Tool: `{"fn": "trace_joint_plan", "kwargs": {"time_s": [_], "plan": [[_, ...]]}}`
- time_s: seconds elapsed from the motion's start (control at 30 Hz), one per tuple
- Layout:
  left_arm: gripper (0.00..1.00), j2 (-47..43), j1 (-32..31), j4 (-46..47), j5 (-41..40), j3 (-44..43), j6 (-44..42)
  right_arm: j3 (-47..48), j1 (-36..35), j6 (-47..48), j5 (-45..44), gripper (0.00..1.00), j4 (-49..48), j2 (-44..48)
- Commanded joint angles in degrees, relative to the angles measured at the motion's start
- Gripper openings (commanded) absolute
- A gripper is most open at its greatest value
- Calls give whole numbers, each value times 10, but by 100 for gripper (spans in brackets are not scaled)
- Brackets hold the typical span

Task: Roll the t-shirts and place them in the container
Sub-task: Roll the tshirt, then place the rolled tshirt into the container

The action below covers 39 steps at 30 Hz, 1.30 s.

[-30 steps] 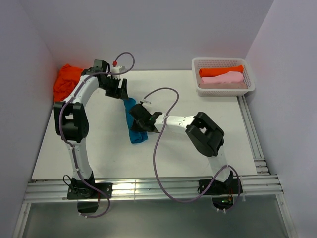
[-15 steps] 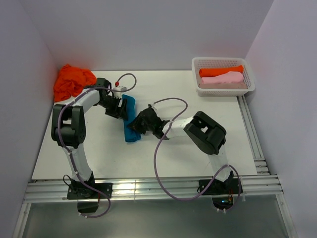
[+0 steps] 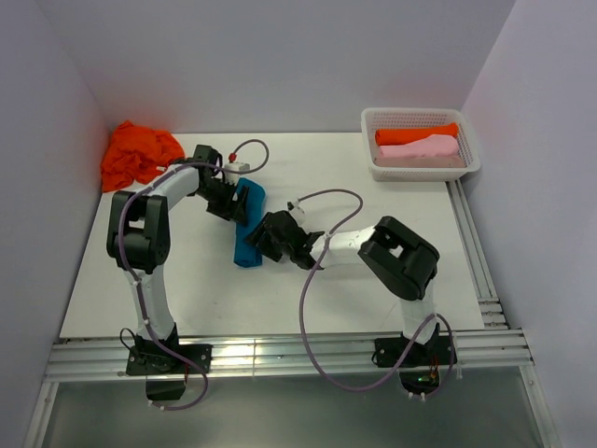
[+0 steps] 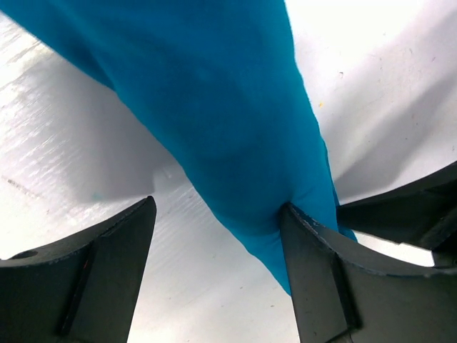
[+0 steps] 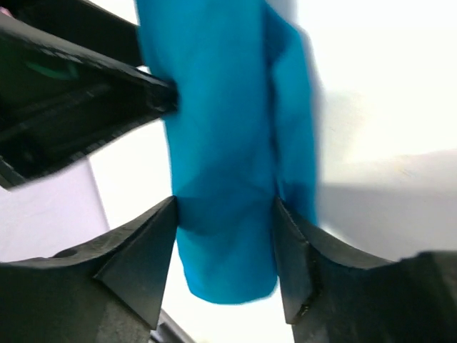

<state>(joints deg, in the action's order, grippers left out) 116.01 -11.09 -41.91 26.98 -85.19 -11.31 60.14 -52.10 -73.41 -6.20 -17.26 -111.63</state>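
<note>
From above, the teal t-shirt [image 3: 246, 245] lies on the table [image 3: 392, 280] as a narrow, long bundle, a little left of the middle. The left gripper [image 3: 233, 203] is at its far end and the right gripper [image 3: 264, 238] is at its near part. I judge that the two arms work together so that the roll is tight along its whole length. A loose orange t-shirt [image 3: 138, 154] waits in a heap at the far left corner. In the white basket [image 3: 471, 159] at the far right, an orange roll [image 3: 415, 133] and a pink roll [image 3: 420, 149] lie side by side. This is probably where a finished roll goes.

In the left wrist view, the left gripper [image 4: 216, 213] stands wide open over the teal t-shirt [image 4: 221, 121]. The cloth touches only one finger [image 4: 314, 271], and beside the other finger there is bare table, so nothing is gripped.

In the right wrist view, the right gripper [image 5: 225, 207] has one finger on each side of the teal t-shirt [image 5: 221, 143], and both seem to touch the cloth. Whether they press it or only stand beside it, I cannot tell. This straddling seems meant to keep the roll from opening.
</note>
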Motion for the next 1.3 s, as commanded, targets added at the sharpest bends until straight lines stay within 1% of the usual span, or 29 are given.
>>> {"fn": "trace_joint_plan", "kwargs": {"time_s": [0.0, 0.1, 0.17, 0.27, 0.37, 0.4, 0.43, 0.47, 0.7, 0.83, 0.9, 1.03, 1.07, 1.13, 1.2, 1.23, 1.27], "plan": [[75, 33, -7, 17, -62, -3, -28, -14, -6, 19, -62, 64, 67, 48], [75, 38, -11, 15, -65, -6, -33, -16, -5, 25, -69, 68, 73, 56], [75, 41, -14, 12, -64, -8, -34, -20, -3, 26, -69, 68, 64, 56], [75, 41, -16, 12, -66, -8, -34, -35, 3, 32, -71, 73, 37, 49], [74, 42, -17, 10, -66, -9, -36, -50, 14, 39, -57, 75, -9, 35], [74, 42, -17, 9, -67, -8, -36, -53, 19, 42, -52, 77, -34, 31], [74, 41, -17, 8, -67, -8, -36, -54, 22, 44, -50, 83, -40, 23], [74, 42, -18, 8, -67, -8, -37, -53, 23, 45, -50, 84, -44, 20], [74, 42, -20, 7, -68, -6, -38, -48, 35, 33, -31, 86, -80, -17], [74, 46, -20, 3, -60, -9, -37, -28, 38, 26, -20, 84, -74, -47], [74, 48, -20, -1, -55, -9, -38, -13, 37, 22, -15, 81, -62, -57], [74, 48, -20, -2, -49, -9, -36, -5, 37, 12, -13, 70, -58, -75], [73, 48, -20, -2, -49, -9, -38, -5, 37, 7, -13, 61, -59, -76], [74, 49, -20, -5, -47, -9, -37, -5, 38, 5, -10, 51, -60, -82], [74, 51, -20, -7, -42, -9, -39, -5, 38, 3, -8, 45, -63, -86], [74, 50, -20, -10, -39, -10, -39, -2, 38, 1, -8, 37, -61, -88], [74, 51, -20, -11, -38, -10, -40, 0, 38, 0, -7, 32, -57, -89]]}}
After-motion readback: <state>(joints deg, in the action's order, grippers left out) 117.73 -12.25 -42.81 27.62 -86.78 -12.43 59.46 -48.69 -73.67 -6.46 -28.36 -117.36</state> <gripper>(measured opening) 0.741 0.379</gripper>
